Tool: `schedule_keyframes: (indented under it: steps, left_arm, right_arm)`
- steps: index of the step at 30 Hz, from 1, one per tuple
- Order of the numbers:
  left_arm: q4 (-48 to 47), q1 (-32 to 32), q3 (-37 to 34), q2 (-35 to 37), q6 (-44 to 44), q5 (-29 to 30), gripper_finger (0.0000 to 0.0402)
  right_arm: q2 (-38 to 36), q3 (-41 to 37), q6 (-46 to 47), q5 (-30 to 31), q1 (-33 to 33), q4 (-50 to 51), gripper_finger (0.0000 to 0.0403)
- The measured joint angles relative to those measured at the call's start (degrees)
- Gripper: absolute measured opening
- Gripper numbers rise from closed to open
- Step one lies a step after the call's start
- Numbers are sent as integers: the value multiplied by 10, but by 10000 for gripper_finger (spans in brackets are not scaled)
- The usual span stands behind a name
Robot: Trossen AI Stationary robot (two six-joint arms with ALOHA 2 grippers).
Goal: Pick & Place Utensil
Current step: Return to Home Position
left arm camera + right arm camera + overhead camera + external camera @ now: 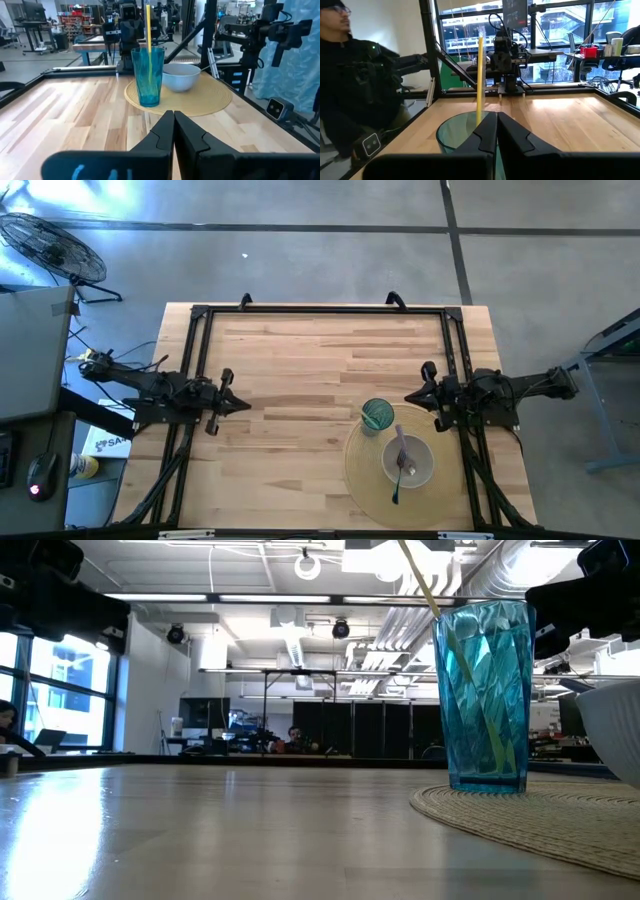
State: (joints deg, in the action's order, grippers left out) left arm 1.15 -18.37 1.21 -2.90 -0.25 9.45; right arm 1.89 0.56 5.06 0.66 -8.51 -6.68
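On the mat [362,480], blue cup [377,415] holds yellow straw [148,30]; left pincer [244,406] and right pincer [409,398] both pressed together

cut-off letters "sa" on white box [105,442], nothing else legible

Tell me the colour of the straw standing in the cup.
Yellow; the straw shows best in the left wrist view.
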Motion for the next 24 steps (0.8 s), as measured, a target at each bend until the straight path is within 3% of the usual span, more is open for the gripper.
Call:
schedule_keyframes:
  steps: [24]
  left_arm:
    - [-1, 0, 0, 0, 0, 0, 1]
  right_arm:
    - [0, 0, 0, 0, 0, 0, 7]
